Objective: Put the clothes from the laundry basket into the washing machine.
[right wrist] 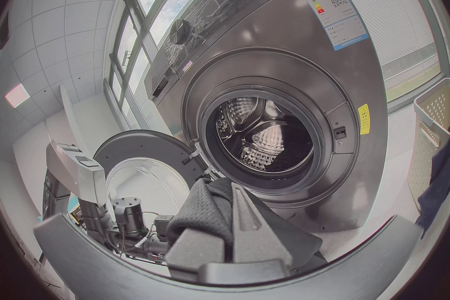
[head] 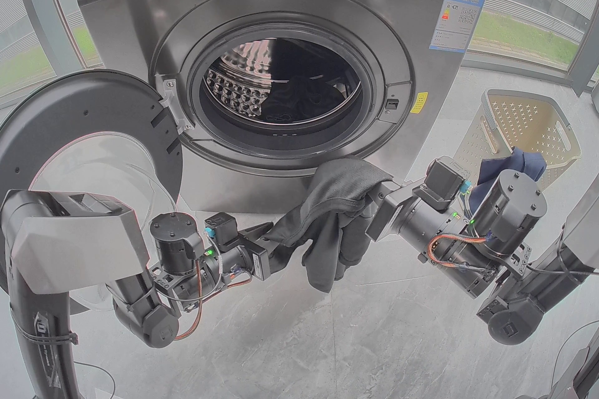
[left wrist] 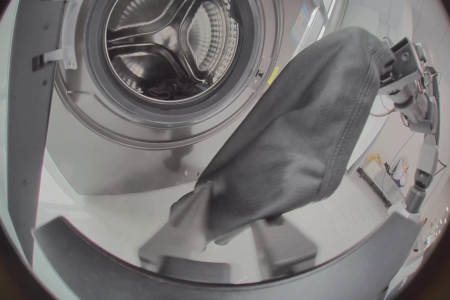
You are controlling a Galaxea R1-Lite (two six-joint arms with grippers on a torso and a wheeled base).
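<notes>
We see a dark grey garment (head: 337, 213) of soft textured fabric stretched in the air between the two arms. It hangs above the pale grey tiled floor (head: 349, 344), just in front of the silver-grey front-loading washing machine (head: 387, 20) and below its round opening. The left tool (head: 274, 235) is partly open at the garment's lower left end. The right tool (head: 374, 194) is clenched on its higher right end, with the cloth bunched over the fingers (right wrist: 258, 230). Loose folds droop between the two.

The machine's round dark door (head: 81, 120) with its clear window stands swung open to the left. Inside the shiny steel drum (head: 249, 82) we make out a dark piece of cloth (head: 299, 98) lying at the bottom.

To the right of the machine, beyond the right arm, a beige perforated plastic laundry basket (head: 499, 101) sits on the floor, tilted towards us. A dark blue piece of clothing (head: 508, 166) lies at its near end, partly hidden by the arm.

From the left wrist, the garment (left wrist: 290, 127) runs from the left tool (left wrist: 229, 230) up to the right tool (left wrist: 393, 62), crossing in front of the machine's lower right.
</notes>
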